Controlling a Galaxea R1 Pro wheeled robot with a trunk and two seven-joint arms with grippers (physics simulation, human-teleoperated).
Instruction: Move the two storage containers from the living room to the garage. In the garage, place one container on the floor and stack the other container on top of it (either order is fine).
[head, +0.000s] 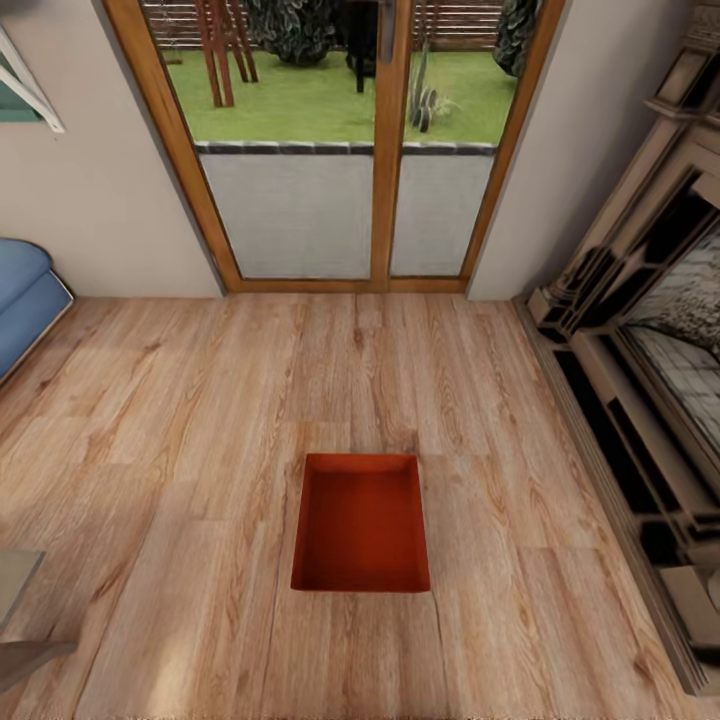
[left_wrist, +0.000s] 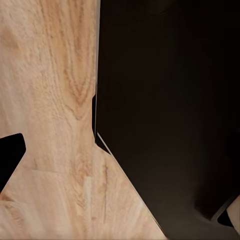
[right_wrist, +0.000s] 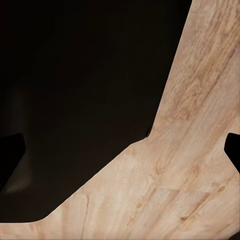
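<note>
Wood plank floor (head: 180, 420), glass door (head: 340, 150) far; orange bin (head: 361, 525) lying near, centre. Claw state: cannot tell, either arm.

The head camera is looking forward and steeply down from high up, facing the far glass door (head: 340, 150) across the plank floor (head: 200, 420). Both wrist cameras are pointing down, close over the same planks (left_wrist: 50, 100) (right_wrist: 200, 150), beside a dark robot body (left_wrist: 165, 110).

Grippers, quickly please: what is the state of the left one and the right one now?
Left gripper: cannot be told; holding nothing visible.
Right gripper: cannot be told; holding nothing visible.
</note>
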